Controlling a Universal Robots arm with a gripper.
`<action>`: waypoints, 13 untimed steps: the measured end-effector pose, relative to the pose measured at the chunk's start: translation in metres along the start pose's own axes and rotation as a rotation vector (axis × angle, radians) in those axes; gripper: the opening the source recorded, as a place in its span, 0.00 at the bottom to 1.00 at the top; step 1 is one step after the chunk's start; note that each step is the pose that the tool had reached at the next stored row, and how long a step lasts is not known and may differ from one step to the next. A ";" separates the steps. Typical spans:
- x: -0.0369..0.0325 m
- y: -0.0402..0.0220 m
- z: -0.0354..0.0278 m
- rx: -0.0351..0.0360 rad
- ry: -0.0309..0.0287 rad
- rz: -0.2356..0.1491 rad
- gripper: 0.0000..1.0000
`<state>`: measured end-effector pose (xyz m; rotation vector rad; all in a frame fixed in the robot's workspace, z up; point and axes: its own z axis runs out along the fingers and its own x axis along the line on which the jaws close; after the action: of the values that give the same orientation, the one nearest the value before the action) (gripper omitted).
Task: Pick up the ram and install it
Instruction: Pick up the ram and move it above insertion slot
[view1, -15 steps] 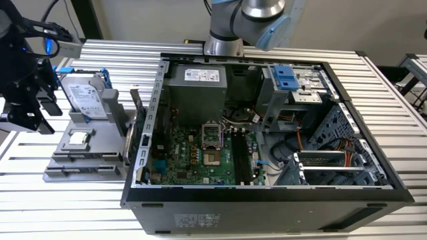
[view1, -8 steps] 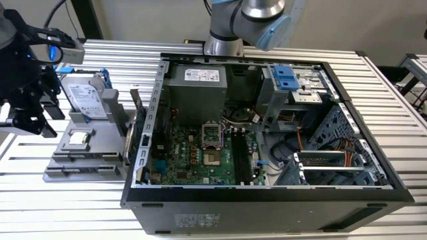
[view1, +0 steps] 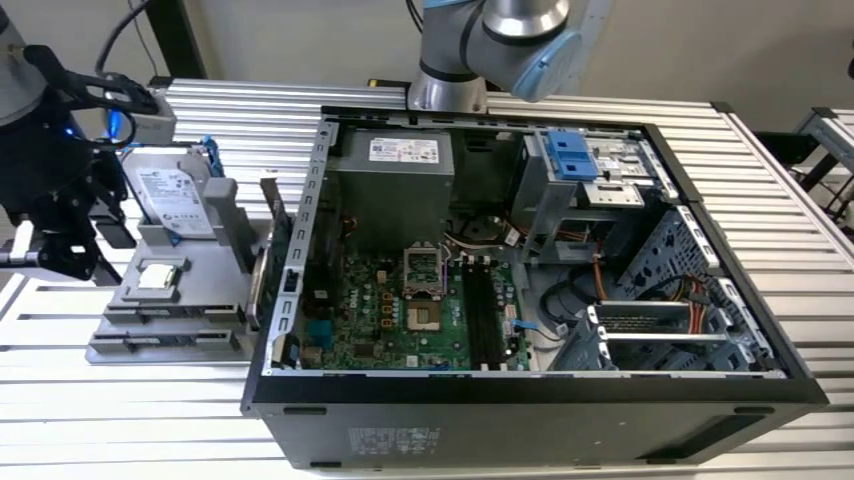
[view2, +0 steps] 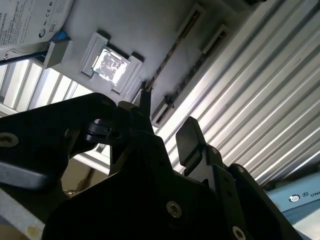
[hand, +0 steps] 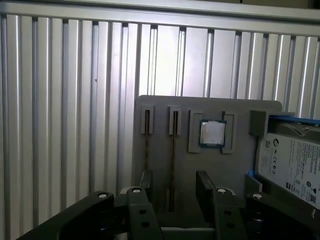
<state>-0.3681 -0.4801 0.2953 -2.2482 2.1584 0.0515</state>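
- Closest to the lens in both wrist views, the gripper (hand: 174, 176) has its two black fingers (hand: 205, 185) spread wide, holding nothing.
- Beyond the fingers lies a grey holder plate (hand: 165, 107), resting on the slatted aluminium table (hand: 60, 100).
- The ram (hand: 173, 160) stands on edge in a narrow slot of that plate, in line with the gap between the fingers.
- A second stick (hand: 146, 145) stands in the slot just beside it.
- Both sticks show as thin dark lines, so we take them for memory by shape; we cannot make out any chips.
- We cannot tell from the wrist views whether the fingers touch the plate.
- A processor chip (hand: 212, 132) sits in a recess next to the slots, with a hard drive (hand: 292, 162) on its far side.
- The exterior view adds what the wrist cameras leave out.
- There the gripper hangs at the plate's edge on the exterior view's left.
- An open computer case (view1: 534, 420) stands at the plate's other side.
- Inside it the motherboard (view1: 400, 330) lies flat, its long black memory slots (view1: 483, 310) well apart from the ram.
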 end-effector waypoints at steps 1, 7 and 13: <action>0.0001 0.0000 0.0014 -0.0001 0.0000 0.000 1.00; 0.0006 -0.0001 0.0090 -0.0001 0.0000 0.000 1.00; 0.0009 -0.0001 0.0158 0.0000 0.0000 0.000 1.00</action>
<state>-0.3680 -0.4804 0.2795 -2.2479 2.1587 0.0515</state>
